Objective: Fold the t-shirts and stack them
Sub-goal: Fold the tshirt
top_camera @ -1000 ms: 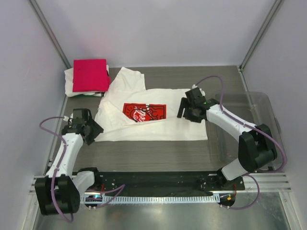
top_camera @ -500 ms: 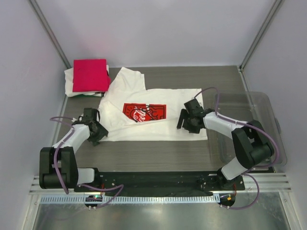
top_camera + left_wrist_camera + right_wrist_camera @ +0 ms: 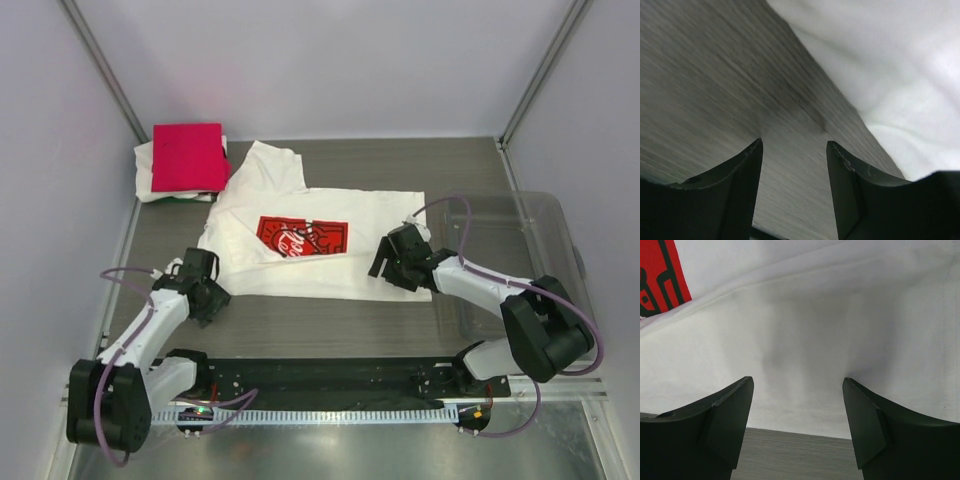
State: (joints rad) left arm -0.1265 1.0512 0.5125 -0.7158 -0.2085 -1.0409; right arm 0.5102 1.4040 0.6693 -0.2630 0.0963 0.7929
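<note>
A white t-shirt with a red rectangular chest print [image 3: 310, 245] lies spread on the dark table. A folded crimson-pink shirt [image 3: 186, 156] lies on a folded white one [image 3: 145, 170] at the back left. My left gripper [image 3: 208, 297] is open and empty at the spread shirt's near left corner; its wrist view [image 3: 795, 145] shows bare table between the fingers, with the shirt edge [image 3: 890, 75] to the right. My right gripper [image 3: 388, 266] is open over the shirt's near right part; its wrist view [image 3: 797, 382] shows white cloth [image 3: 800, 340] and the near hem.
A clear plastic tub [image 3: 520, 260] stands at the right, beside my right arm. Grey walls close the back and sides. A black rail [image 3: 320, 375] runs along the table's near edge.
Both grippers have moved toward the near edge: the left from beside the shirt's left edge to its near left corner, the right down over the shirt toward its near hem.
</note>
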